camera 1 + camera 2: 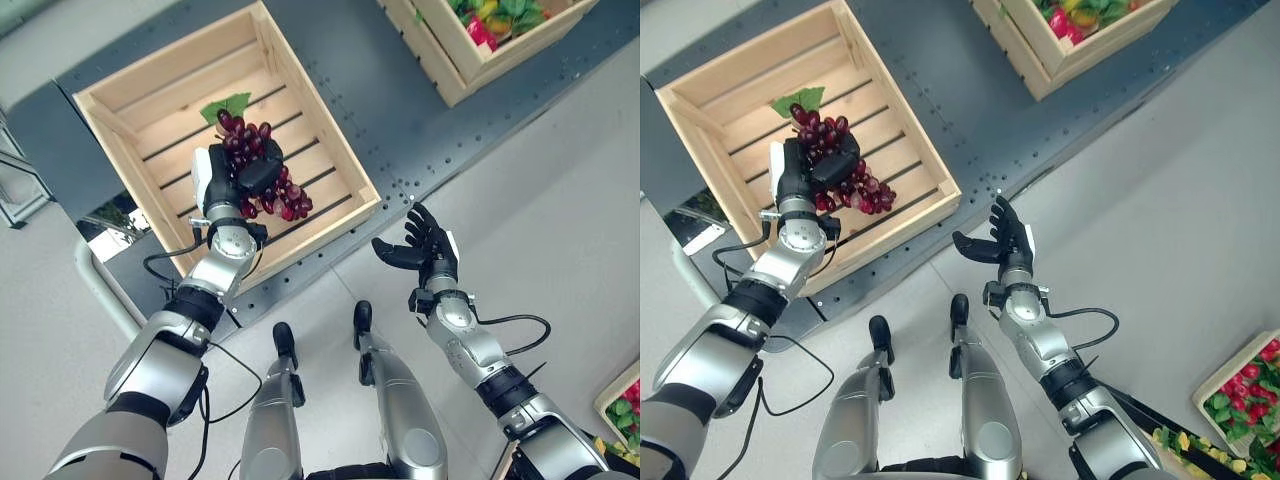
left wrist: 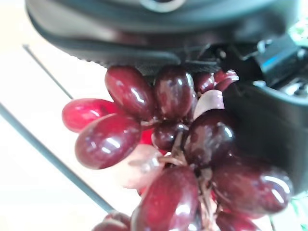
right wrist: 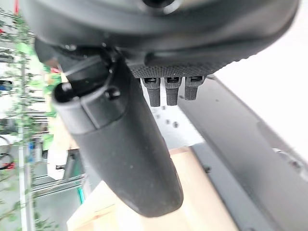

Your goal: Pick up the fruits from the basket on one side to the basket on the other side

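From the left eye view, the robot's left hand [image 1: 222, 190] has its dark fingers curled round a bunch of dark red plastic-looking grapes with a green leaf [image 1: 262, 165], held over the slatted floor of the pale wooden crate [image 1: 330, 150] on the dark grey platform [image 1: 400, 120]. I cannot tell whether the bunch touches the slats or hangs just above them. A second wooden crate holding mixed fruit and greenery [image 1: 470, 60] sits well apart at the far right. The right hand [image 1: 425, 250] floats over the light floor with fingers spread and relaxed, holding nothing.

The right eye view shows the same: grapes well inside the near crate's walls, the right hand idle just past the crate's corner, and a third box of red fruit [image 1: 1250, 385] low at the right edge.

In the left wrist view, the glossy grapes [image 2: 173, 159] press against the palm, with pale slats beyond. The grip looks to bear on the top of the cluster, so the lower berries dangle freely.

The right wrist view shows the thumb [image 3: 120, 149] straight and fingertips [image 3: 166, 91] barely bent.

To finish this well, I'd judge the hand should lift the bunch clear of the crate wall, then bring it to the right hand.
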`<state>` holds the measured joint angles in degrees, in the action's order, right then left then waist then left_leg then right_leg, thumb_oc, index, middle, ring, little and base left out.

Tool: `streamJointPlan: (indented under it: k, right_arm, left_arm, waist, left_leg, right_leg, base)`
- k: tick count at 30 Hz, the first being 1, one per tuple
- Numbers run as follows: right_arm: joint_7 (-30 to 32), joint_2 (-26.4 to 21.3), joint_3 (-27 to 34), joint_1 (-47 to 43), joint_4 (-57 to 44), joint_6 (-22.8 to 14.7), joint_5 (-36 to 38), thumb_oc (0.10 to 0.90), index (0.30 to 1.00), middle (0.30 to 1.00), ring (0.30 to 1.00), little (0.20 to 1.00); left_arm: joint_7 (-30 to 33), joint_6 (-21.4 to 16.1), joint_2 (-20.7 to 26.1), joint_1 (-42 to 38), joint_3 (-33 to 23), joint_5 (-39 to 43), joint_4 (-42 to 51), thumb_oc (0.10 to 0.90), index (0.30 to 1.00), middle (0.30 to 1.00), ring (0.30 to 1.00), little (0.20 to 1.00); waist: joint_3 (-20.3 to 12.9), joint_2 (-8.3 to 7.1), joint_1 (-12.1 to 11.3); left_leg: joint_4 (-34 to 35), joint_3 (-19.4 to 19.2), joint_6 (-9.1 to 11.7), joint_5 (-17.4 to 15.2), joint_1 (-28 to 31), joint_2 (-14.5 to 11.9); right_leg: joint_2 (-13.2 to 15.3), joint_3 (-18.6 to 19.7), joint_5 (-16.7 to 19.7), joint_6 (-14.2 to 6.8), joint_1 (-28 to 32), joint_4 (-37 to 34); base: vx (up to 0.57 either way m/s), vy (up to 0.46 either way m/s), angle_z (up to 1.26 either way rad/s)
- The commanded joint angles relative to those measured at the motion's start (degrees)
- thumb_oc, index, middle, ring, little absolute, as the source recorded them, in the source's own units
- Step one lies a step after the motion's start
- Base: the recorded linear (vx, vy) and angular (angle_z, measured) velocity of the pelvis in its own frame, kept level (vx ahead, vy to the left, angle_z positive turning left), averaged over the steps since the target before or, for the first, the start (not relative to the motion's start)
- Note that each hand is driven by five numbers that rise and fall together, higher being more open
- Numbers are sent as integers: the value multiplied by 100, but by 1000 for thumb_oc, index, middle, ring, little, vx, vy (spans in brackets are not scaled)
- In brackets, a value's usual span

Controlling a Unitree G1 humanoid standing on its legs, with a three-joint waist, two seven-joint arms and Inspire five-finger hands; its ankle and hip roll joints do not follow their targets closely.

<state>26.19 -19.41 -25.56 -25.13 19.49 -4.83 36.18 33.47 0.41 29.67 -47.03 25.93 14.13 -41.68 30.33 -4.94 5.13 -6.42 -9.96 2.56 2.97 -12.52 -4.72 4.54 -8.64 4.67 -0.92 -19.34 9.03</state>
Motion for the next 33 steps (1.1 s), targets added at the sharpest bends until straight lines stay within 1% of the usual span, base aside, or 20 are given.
streamJointPlan:
  k: [1,4,5,6,7,8,9,11,13,16,17,18,19,20,22,24,28,33]
  right_arm:
    - [-241,-132,417,116,-727,-466,-360,800,900,900,900,900]
    - [-608,-190,436,307,-823,-615,-357,800,900,900,900,900]
    - [-957,-224,429,373,-894,-745,-318,800,900,900,900,900]
    - [-1046,-235,426,389,-912,-767,-299,800,900,900,900,900]
    - [-1640,-303,418,473,-1037,-927,-166,800,900,900,900,900]
    - [-2111,-422,408,520,-1187,-990,-56,800,900,900,900,900]
    - [-2114,-424,407,522,-1187,-991,-54,800,900,900,900,900]
    - [-2738,-569,375,539,-1363,-1098,-27,800,900,900,900,900]
    - [-2892,-589,358,513,-1450,-1044,-75,800,900,900,900,900]
    - [-3308,-633,310,457,-1652,-827,-2,800,900,900,900,900]
    - [-3350,-628,294,443,-1697,-752,25,800,900,900,900,900]
    - [-3363,-626,291,442,-1707,-736,21,800,900,900,900,900]
    - [-3501,-629,250,403,-1817,-565,158,800,900,900,900,900]
    - [-3512,-617,225,360,-1860,-432,273,800,900,900,900,900]
    - [-3601,-583,210,310,-1874,-297,372,800,900,900,900,900]
    - [-3626,-555,167,229,-1907,-133,499,800,900,900,900,900]
    - [-3586,-493,150,119,-1916,2,641,800,900,900,900,900]
    - [-3421,-323,181,-216,-1965,209,971,800,900,900,900,900]
  left_arm:
    - [80,-830,295,-262,-444,-637,869,400,300,300,300,300]
    - [31,-815,439,-7,-431,-970,1253,400,300,300,300,300]
    - [39,-779,515,95,-417,-1199,1442,400,300,300,300,300]
    - [34,-763,534,118,-414,-1269,1488,400,300,300,300,300]
    - [22,-737,664,240,-407,-1599,1721,400,300,300,300,300]
    - [-30,-754,795,348,-415,-1748,1908,400,300,300,300,300]
    - [-31,-752,795,354,-419,-1749,1913,400,300,300,300,300]
    - [-150,-801,922,490,-438,-1975,2116,400,300,300,300,300]
    - [-234,-778,974,531,-439,-2043,2221,400,300,300,300,300]
    - [-424,-789,1039,636,-471,-2123,2457,400,300,300,300,300]
    - [-483,-779,1038,657,-473,-2137,2495,400,300,300,300,300]
    - [-493,-778,1037,665,-475,-2144,2504,400,300,300,300,300]
    - [-646,-770,1083,695,-453,-2171,2633,400,300,300,300,300]
    - [-736,-784,1109,693,-442,-2143,2665,400,300,300,300,300]
    - [-859,-838,1181,656,-436,-2075,2704,400,300,300,300,300]
    - [-1099,-859,1268,543,-429,-1803,2805,400,300,300,300,300]
    - [-1320,-883,1322,416,-422,-1493,2915,400,300,300,300,300]
    - [-1645,-1014,1262,153,-335,-1041,2939,400,300,300,300,300]
  waist:
    - [-132,310,-37]
    - [-341,384,-40]
    - [-450,421,-45]
    - [-473,429,-47]
    - [-614,466,-57]
    - [-769,492,-64]
    - [-768,493,-63]
    - [-1022,529,-85]
    - [-1159,551,-102]
    - [-1494,584,-150]
    - [-1578,589,-166]
    - [-1591,590,-168]
    - [-1807,613,-203]
    - [-1928,632,-220]
    - [-2058,657,-241]
    - [-2258,697,-278]
    - [-2395,730,-317]
    - [-2567,755,-379]
  left_leg:
    - [-427,72,-111,-638,131,296]
    - [-255,75,-101,-647,393,312]
    - [-147,80,-94,-651,535,318]
    - [-127,81,-93,-653,566,318]
    - [-44,83,-83,-675,714,320]
    - [-8,59,-73,-708,837,316]
    - [-5,59,-73,-707,843,316]
    - [5,29,-62,-769,1013,306]
    - [38,38,-60,-786,1114,309]
    - [194,64,-49,-789,1366,313]
    - [242,74,-46,-786,1424,312]
    - [257,76,-46,-783,1441,313]
    - [409,132,-36,-766,1600,312]
    - [512,156,-30,-747,1702,315]
    - [652,188,-19,-716,1822,314]
    - [908,217,0,-648,2007,310]
    - [1122,255,20,-576,2126,305]
    - [1142,375,36,-584,2057,312]
  right_leg:
    - [83,-255,-1148,-31,715,438]
    - [114,-247,-1123,-52,994,229]
    - [123,-235,-1105,-64,1144,107]
    - [126,-233,-1102,-67,1176,83]
    - [146,-229,-1083,-82,1338,-42]
    - [163,-235,-1077,-93,1466,-120]
    - [162,-236,-1075,-94,1473,-126]
    - [191,-242,-1077,-115,1673,-217]
    - [204,-235,-1069,-135,1784,-274]
    - [220,-220,-1001,-194,2057,-479]
    - [221,-226,-983,-208,2114,-525]
    - [221,-228,-977,-211,2132,-541]
    - [211,-215,-913,-245,2293,-700]
    - [198,-215,-876,-262,2394,-798]
    - [185,-222,-819,-286,2512,-934]
    - [172,-276,-714,-333,2699,-1190]
    - [140,-324,-631,-355,2836,-1403]
    - [114,-392,-657,-370,2830,-1403]
  base:
    - [55,31,10]
    - [62,40,4]
    - [46,28,4]
    - [71,33,4]
    - [72,27,7]
    - [66,24,6]
    - [44,14,5]
    - [62,5,0]
    - [83,-2,-2]
    - [102,-19,0]
    - [74,-18,3]
    - [110,-34,3]
    - [128,-36,1]
    - [151,-45,1]
    - [81,-28,5]
    - [57,-29,13]
    - [16,-23,8]
    - [-9,-17,2]
